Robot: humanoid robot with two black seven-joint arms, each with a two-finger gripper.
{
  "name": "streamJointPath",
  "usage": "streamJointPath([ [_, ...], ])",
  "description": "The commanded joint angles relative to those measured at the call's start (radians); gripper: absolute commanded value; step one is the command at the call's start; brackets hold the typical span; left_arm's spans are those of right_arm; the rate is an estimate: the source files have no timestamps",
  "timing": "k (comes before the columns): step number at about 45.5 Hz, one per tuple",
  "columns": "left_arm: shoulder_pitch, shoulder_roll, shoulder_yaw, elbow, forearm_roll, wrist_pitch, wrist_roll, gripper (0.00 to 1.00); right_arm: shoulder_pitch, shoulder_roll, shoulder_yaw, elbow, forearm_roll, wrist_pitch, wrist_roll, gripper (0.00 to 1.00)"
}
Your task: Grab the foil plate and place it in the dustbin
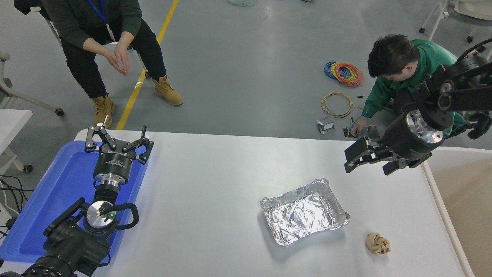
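The foil plate [305, 212] is a shiny crinkled silver tray lying flat on the white table [215, 181], right of centre. My right gripper [353, 158] hangs above the table, up and to the right of the plate and apart from it. Its fingers stand open with nothing between them. The dustbin [461, 192] is a beige bin with a pale rim, standing against the table's right edge. My left gripper [117, 135] is parked open over the blue tray at the lower left.
A small crumpled tan paper ball [378, 243] lies right of the plate near the front edge. A flat blue tray [57, 184] covers the table's left end. One person [107, 42] sits at the far left. Another person [399, 73] crouches behind the right arm among cable coils [344, 73].
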Motion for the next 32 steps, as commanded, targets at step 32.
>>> streamJointPath([
  [32, 0.000, 0.001, 0.000, 0.000, 0.000, 0.000, 0.000, 1.00, -0.023, 0.074, 0.000, -0.064, 0.008, 0.000, 0.000, 1.00],
])
